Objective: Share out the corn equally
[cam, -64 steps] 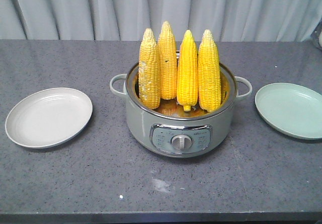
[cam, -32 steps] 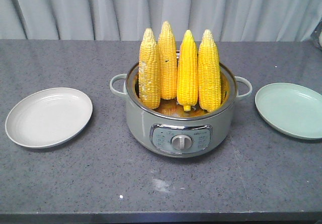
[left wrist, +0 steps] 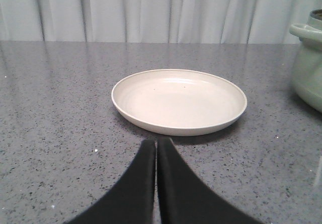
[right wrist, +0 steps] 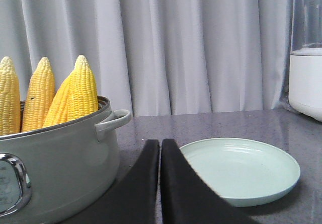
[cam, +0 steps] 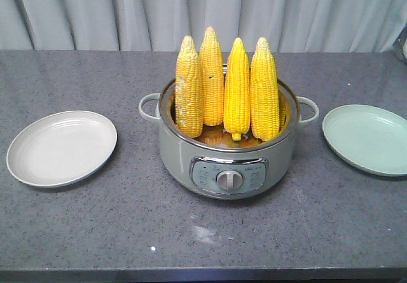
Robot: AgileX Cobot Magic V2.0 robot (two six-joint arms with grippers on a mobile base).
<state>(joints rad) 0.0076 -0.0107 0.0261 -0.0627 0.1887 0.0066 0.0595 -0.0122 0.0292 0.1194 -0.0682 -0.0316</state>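
Observation:
Several yellow corn cobs [cam: 227, 89] stand upright, tips up, in a pale green electric pot [cam: 229, 162] at the table's middle; the right wrist view shows four of these corn cobs [right wrist: 80, 90] above the pot's rim. A white plate [cam: 62, 147] lies left of the pot, a pale green plate [cam: 367, 138] right of it. My left gripper [left wrist: 156, 142] is shut and empty, low over the table just short of the white plate [left wrist: 178, 100]. Between the pot [right wrist: 55, 163] and the green plate [right wrist: 244, 171], my right gripper [right wrist: 160, 143] is shut and empty. Neither gripper shows in the front view.
The grey speckled table [cam: 95, 226] ends at a front edge near the bottom of the front view. A grey curtain [cam: 203, 9] hangs behind it. A white appliance with a clear top [right wrist: 307, 58] stands at the far right.

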